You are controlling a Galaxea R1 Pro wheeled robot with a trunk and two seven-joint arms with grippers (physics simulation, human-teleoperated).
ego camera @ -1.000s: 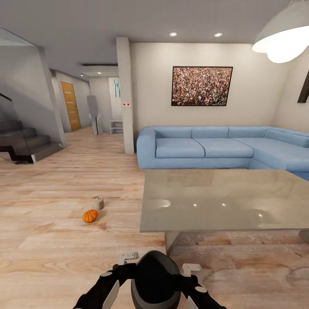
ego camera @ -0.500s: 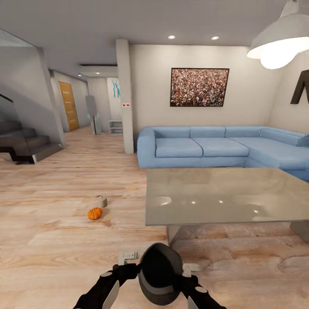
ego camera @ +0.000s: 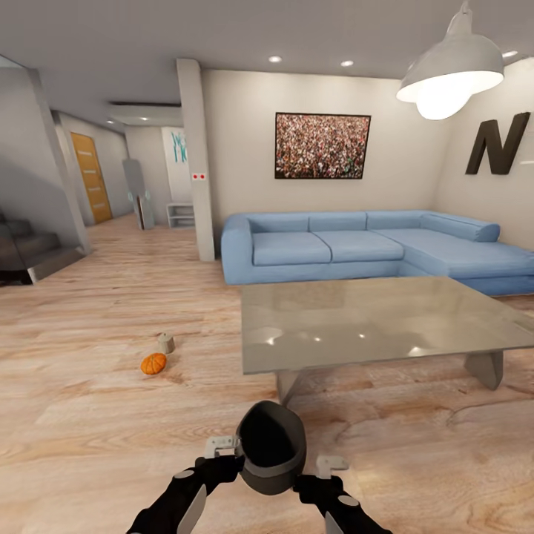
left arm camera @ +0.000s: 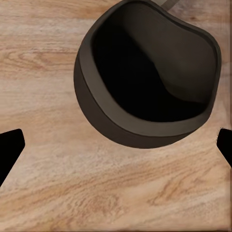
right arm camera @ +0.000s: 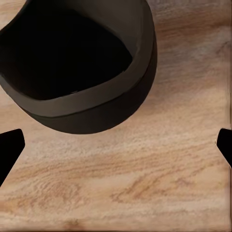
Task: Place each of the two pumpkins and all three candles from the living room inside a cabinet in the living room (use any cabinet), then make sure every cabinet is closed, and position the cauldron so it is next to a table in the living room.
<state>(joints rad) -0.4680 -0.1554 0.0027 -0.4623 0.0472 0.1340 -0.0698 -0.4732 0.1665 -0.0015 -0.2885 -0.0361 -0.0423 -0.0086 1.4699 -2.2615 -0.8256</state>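
Well beyond our left gripper (ego camera: 220, 445) and to its left, a pumpkin (ego camera: 153, 363) and candle (ego camera: 165, 343) sit on the floor. The cauldron (ego camera: 271, 446) sits between our spread left and right gripper (ego camera: 331, 465). The table (ego camera: 374, 320) lies just beyond.

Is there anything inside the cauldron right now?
The cauldron looks empty in both wrist views: just a dark interior. Its deepest part is in shadow, so something small and dark there can't be ruled out.
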